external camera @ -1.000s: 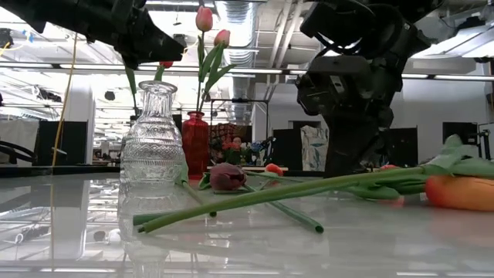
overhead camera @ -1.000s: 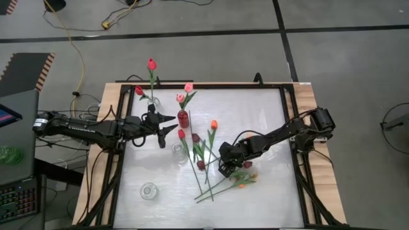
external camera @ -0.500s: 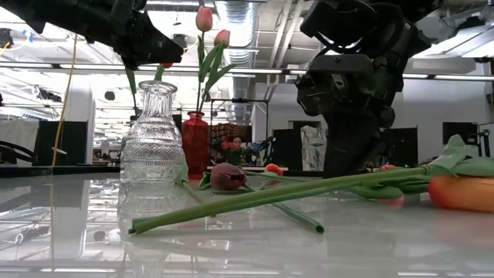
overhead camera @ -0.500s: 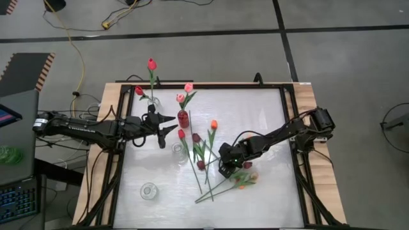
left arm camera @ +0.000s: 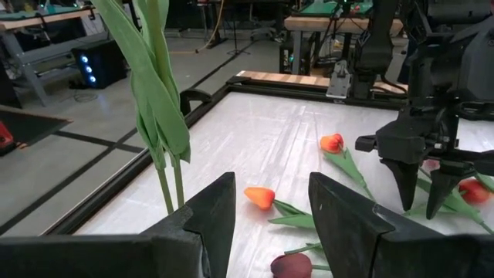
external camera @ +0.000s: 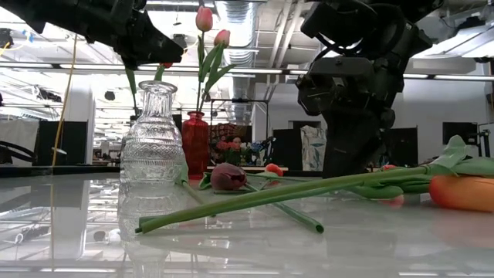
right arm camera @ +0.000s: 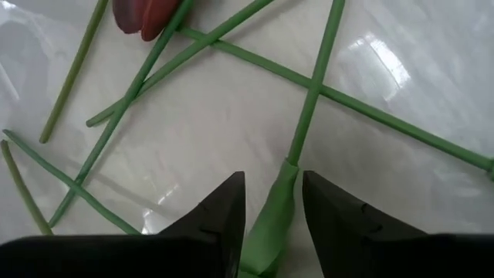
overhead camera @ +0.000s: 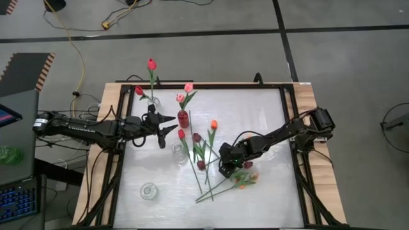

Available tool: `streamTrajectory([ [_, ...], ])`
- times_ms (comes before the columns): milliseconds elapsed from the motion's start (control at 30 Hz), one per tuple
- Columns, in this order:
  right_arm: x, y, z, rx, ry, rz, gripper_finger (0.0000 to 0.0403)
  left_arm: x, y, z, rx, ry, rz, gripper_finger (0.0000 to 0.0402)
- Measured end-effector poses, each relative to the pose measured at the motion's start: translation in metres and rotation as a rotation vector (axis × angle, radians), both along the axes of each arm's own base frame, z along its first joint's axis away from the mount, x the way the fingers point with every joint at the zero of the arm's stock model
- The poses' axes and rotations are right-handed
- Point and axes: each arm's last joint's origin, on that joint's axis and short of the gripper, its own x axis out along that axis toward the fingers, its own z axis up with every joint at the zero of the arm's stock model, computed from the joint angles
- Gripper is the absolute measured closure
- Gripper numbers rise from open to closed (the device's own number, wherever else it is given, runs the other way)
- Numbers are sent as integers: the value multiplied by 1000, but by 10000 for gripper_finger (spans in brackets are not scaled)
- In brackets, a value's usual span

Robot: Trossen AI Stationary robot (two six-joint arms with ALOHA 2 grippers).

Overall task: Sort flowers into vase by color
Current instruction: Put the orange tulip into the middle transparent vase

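Tulips [overhead camera: 208,167] w/ thin green stems strewn on table; right hand [right arm camera: 268,202] open astride one stem.

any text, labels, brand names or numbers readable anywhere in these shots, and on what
None can be read.
Left arm: pale marks along its side, too small to read.
Screen at the left edge of the high view: lit, but no legible characters.
Clear vase, red vase, flowers and table: no print or labels visible.
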Motion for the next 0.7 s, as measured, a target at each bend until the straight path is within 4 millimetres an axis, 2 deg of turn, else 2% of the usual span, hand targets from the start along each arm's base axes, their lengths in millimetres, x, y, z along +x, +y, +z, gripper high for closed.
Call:
streamTrajectory([
  [267, -3, 2, -1, -17, 23, 4, 265, 0, 0, 0, 0, -1, 0, 248],
  [500, 0, 13, -19, -31, 53, 31, 267, 0, 0, 0, 0, 1, 0, 248],
  [700, 0, 13, -19, -32, 49, 31, 287, 0, 0, 0, 0, -2, 1, 248],
])
